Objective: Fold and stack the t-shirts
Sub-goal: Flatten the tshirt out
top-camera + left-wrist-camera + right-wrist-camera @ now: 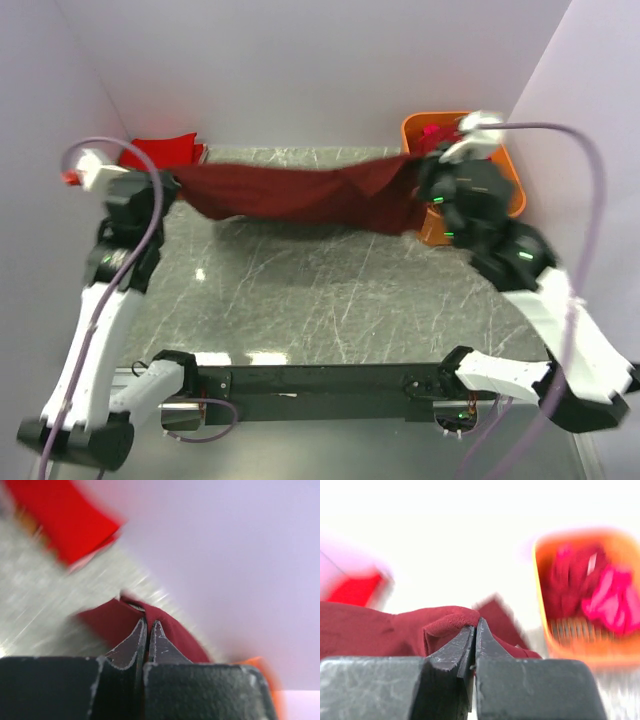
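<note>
The maroon shirt (300, 195) is stretched as a long band across the upper part of the top view. Its long axis runs left to right, parallel to the back wall (320, 60). It is pulled wide at the 2 ends and sags a little in the middle. Whether its lower edge touches the table (330, 300) I cannot tell.

The left gripper (165, 185) is clenched on the shirt's left end. In the left wrist view the 2 fingers (131, 647) are pressed together with a fold of maroon cloth pinched at their tips. The right gripper (425, 185) grasps the right end. In its wrist view the fingertips meet on a bunched roll of the same cloth, and the rest trails off to the left of that frame.

A red shirt (160, 150) lies flat in the upper left corner of the table, just behind the left gripper. An orange basket (512, 185) sits in the upper right corner, partly hidden by the right arm. It holds a pink shirt (612, 600) beside some dark cloth (565, 592).

The table is grey marble-patterned with pale veins and light glare at the near edge. Plain pale walls close it in at the back and on both sides. Both wrist views are blurred.
</note>
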Controlling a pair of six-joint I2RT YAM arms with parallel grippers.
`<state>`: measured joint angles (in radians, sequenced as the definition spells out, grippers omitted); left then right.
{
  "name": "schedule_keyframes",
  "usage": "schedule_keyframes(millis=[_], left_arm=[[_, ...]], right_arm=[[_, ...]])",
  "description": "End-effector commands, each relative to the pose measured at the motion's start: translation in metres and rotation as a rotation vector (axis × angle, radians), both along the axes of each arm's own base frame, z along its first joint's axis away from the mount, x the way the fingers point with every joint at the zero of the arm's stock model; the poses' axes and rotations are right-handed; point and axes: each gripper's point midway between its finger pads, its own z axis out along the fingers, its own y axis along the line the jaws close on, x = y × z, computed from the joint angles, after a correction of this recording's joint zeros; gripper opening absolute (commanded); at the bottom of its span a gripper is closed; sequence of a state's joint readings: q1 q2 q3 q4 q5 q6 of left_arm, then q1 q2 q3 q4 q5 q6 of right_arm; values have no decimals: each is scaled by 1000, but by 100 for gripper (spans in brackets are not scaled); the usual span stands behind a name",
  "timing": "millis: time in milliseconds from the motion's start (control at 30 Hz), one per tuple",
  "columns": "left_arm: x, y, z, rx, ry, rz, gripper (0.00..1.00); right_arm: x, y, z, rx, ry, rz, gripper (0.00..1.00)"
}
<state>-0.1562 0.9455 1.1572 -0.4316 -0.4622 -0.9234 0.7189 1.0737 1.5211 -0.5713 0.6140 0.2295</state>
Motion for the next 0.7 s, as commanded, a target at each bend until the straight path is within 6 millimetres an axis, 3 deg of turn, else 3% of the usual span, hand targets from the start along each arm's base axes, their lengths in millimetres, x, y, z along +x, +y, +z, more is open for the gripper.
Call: schedule_keyframes(millis=[0,33,100,133,200,333,467,567,633,667], left_arm=[[-51,18,99,5,-241,51,1],[-61,20,112,9,-273,51,1],[-92,25,146,8,-364,49,1],[-102,25,156,11,-395,42,1],[-129,24,182,11,-481,11,1],[-163,17,218,25,-594,-59,1],[-168,10,235,45,-626,-103,1],[-149,8,229,45,-588,-98,1],[-124,10,211,47,-517,-68,1],[-114,17,201,44,-477,-18,1]], right_arm=[[-39,-40,91,9,-209,9,0],[-52,-50,116,42,-258,17,0],[-70,-63,134,44,-299,33,0],[-84,-72,153,78,-345,40,0],[-103,-76,170,93,-395,105,0],[-142,-91,213,139,-537,179,0],[-144,-99,232,139,-590,144,0],[-119,-108,232,106,-589,-3,0],[-90,-108,215,29,-528,-125,0],[-81,-107,216,22,-535,-162,0]])
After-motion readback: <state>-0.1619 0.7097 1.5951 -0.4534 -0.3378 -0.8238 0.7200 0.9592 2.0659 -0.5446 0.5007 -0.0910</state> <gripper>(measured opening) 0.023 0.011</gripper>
